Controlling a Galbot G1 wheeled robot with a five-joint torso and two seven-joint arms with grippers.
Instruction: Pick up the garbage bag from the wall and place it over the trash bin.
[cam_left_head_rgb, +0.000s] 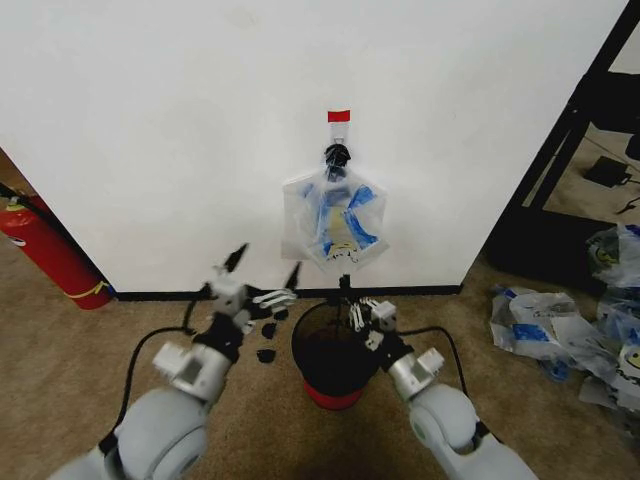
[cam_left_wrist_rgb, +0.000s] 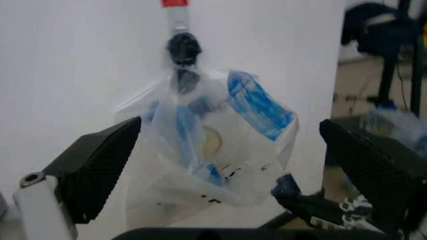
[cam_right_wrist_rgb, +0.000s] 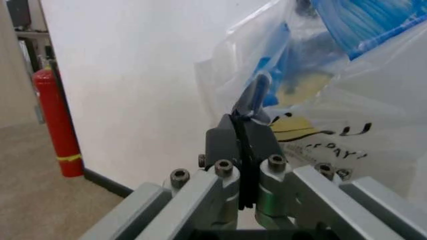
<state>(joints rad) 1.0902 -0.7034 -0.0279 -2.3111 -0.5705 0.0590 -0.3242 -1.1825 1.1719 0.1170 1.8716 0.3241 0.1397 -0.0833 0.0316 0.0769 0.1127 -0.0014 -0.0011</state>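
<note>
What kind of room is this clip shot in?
Probably an indoor lab or test room: a bare white wall with the garbage bag hung on it, brown carpet, and a fire extinguisher.

A bare test room or lab corner: a plain white wall (cam_left_head_rgb: 200, 120) with a black baseboard (cam_left_head_rgb: 180, 295) ahead of the end effectors, tan carpet (cam_left_head_rgb: 60, 370), a red fire extinguisher (cam_left_head_rgb: 45, 250) left of them, a black metal rack (cam_left_head_rgb: 560, 160) and heaped plastic bags (cam_left_head_rgb: 560, 335) to their right.
</note>
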